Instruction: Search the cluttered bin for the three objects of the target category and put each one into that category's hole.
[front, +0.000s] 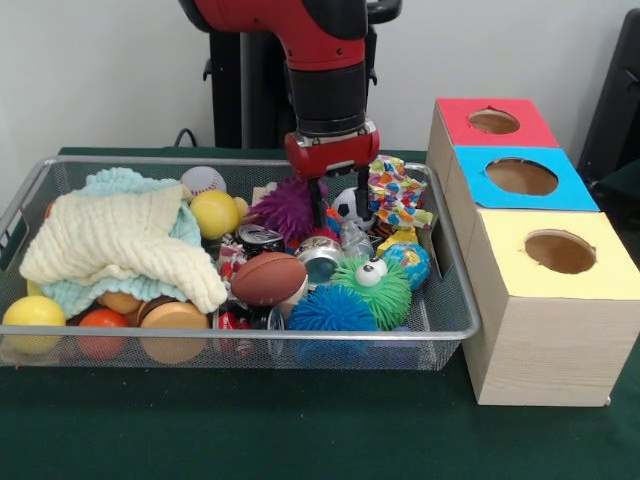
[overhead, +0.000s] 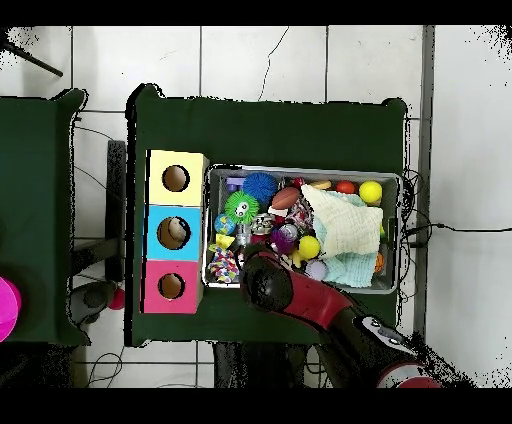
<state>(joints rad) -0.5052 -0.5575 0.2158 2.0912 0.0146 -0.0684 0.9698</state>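
The wire-mesh bin (front: 470, 322) is crowded with toys; it also shows in the overhead view (overhead: 300, 169). My gripper (front: 338, 208) is lowered into the bin's far side with its fingers apart. A small black-and-white soccer ball (front: 348, 205) sits between them and a purple spiky ball (front: 286, 208) lies just to the left. The round hole in the blue panel (front: 521, 176) is in the middle of the wooden box (front: 545, 345) to the right of the bin. From overhead the arm (overhead: 265, 282) hides the gripper, and the blue hole (overhead: 175, 232) shows something pale inside.
In the bin are a cream and mint cloth (front: 125, 240), a yellow ball (front: 214, 214), a baseball (front: 203, 180), a brown football (front: 268, 278), a green furry toy with eyes (front: 378, 288), a blue spiky ball (front: 330, 310), a globe ball (front: 410, 262) and cans (front: 320, 256). Red (front: 494, 121) and yellow (front: 560, 251) holes flank the blue one.
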